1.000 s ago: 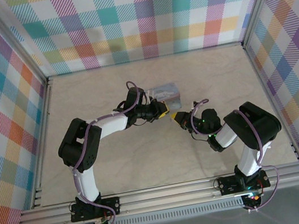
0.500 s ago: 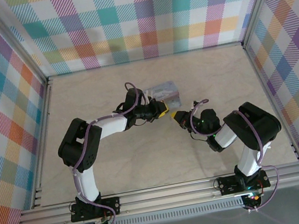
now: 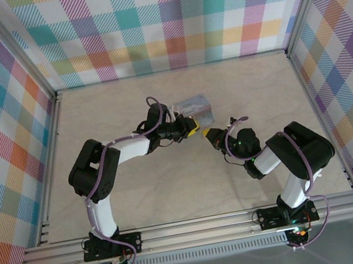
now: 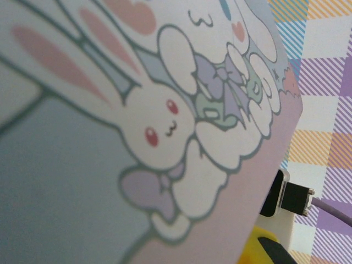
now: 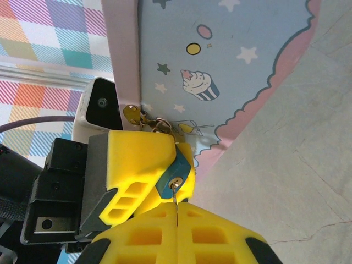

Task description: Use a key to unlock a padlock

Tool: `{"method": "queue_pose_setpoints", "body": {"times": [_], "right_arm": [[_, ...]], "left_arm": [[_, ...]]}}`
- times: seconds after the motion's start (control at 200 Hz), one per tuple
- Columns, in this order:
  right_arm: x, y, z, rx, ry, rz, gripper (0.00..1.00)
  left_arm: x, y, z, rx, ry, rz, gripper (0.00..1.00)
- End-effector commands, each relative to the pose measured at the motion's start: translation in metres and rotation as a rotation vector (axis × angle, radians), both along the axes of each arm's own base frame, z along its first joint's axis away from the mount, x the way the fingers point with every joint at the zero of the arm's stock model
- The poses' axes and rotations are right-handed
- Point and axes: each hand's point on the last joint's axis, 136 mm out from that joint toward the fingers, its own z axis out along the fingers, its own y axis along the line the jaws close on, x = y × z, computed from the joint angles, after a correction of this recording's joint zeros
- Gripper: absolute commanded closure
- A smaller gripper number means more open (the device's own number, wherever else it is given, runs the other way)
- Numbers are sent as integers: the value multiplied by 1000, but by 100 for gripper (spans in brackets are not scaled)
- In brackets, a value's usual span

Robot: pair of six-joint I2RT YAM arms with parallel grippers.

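Two arms meet mid-table (image 3: 132,193) at the pale blue cartoon tin (image 5: 231,66). L gripper (image 3: 192,129) is clamped on the small blue padlock (image 5: 177,175), which hangs at the tin's rim. R gripper (image 5: 176,220) is pinched tight on the key (image 5: 176,199), tip at the keyhole. Step in hand, prob.: seating the key. Next calls for a straight push fully in, then a wrist twist w/ L holding firm.
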Motion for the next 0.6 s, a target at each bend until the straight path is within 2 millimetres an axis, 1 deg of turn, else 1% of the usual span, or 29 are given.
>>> {"method": "queue_pose_setpoints", "body": {"times": [0.0, 0.115, 0.215, 0.35, 0.48, 0.595], "right_arm": [[5, 3, 31, 45, -98, -15, 100], [3, 5, 26, 39, -87, -6, 100], [1, 10, 23, 35, -80, 10, 100], [2, 17, 23, 40, -80, 23, 100], [4, 18, 25, 42, -86, 25, 100], [5, 14, 22, 39, -76, 1, 100]], "left_arm": [[-9, -6, 5, -46, 23, -41, 89], [-7, -7, 7, -62, 28, -30, 89], [-5, -8, 9, -65, 24, -26, 89], [-4, -8, 11, -70, 24, -25, 89], [-5, -8, 12, -75, 28, -21, 89], [-5, -8, 15, -79, 22, -23, 89]]}}
